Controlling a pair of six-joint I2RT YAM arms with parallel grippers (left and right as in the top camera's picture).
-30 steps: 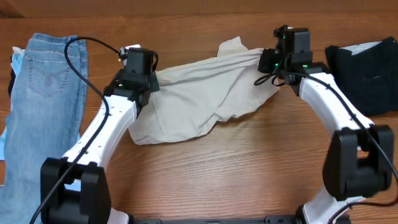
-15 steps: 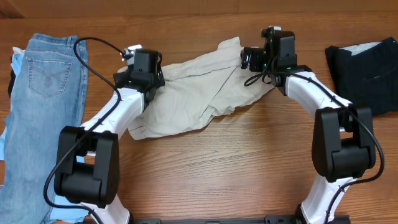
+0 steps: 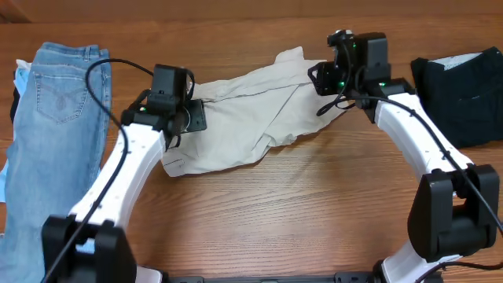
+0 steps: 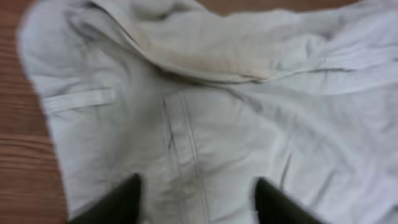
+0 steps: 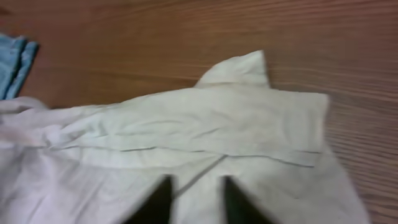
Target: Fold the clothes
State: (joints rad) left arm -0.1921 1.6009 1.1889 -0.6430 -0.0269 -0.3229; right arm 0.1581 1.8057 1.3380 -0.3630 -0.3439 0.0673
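Note:
The beige khaki shorts (image 3: 244, 118) lie crumpled on the table at the back middle, with the back edge folded over toward the front. They fill most of the left wrist view (image 4: 217, 112) and the lower half of the right wrist view (image 5: 205, 130). My left gripper (image 3: 191, 118) is open over the shorts' left edge, with its fingers wide apart (image 4: 199, 202) above the fabric. My right gripper (image 3: 318, 79) is at the shorts' right end, with its fingers (image 5: 199, 202) slightly apart above the cloth. The light-blue jeans (image 3: 55, 86) lie flat at the far left. The black folded garment (image 3: 464, 86) lies at the far right.
The wooden table (image 3: 275, 220) shows bare wood in front of the shorts. A corner of the jeans (image 5: 15, 62) shows at the left edge of the right wrist view. Black cables hang off both arms.
The shorts' back edge was carried forward and folded over. Since then the left gripper has drawn back from the far left edge and opened, and the right gripper has shifted slightly left.

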